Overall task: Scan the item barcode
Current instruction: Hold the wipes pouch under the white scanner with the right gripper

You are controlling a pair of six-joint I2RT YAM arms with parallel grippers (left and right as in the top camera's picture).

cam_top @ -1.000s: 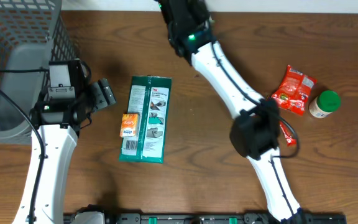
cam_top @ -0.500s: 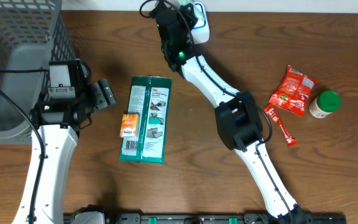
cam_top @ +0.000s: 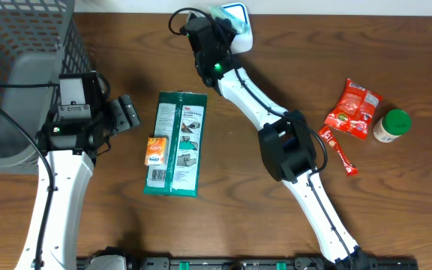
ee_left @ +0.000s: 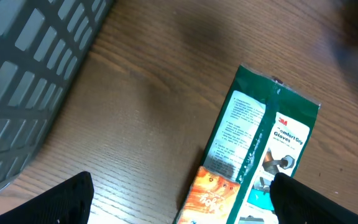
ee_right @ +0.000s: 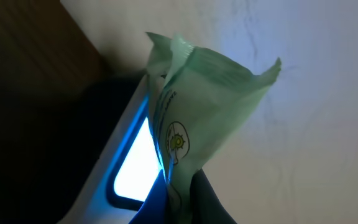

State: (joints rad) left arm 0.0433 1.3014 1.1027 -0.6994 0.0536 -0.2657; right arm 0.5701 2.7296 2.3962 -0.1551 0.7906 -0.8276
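Overhead: basket (cam_top: 6,45) cut by left and top edges; scanner (cam_top: 240,26) half under the right arm.
Right wrist: pouch (ee_right: 197,106) lower end lost behind dark fingers (ee_right: 207,200); print blurred, perhaps a round logo.
Left wrist: green pack (ee_left: 260,143) and orange packet (ee_left: 209,194) run off the bottom edge.

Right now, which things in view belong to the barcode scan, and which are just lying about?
In the job: pale green packet, pinched in the shut right hand; lit scanner.
Lying about: green glove pack, small orange packet, red snack bag, red stick sachet, green-lidded jar, grey basket.
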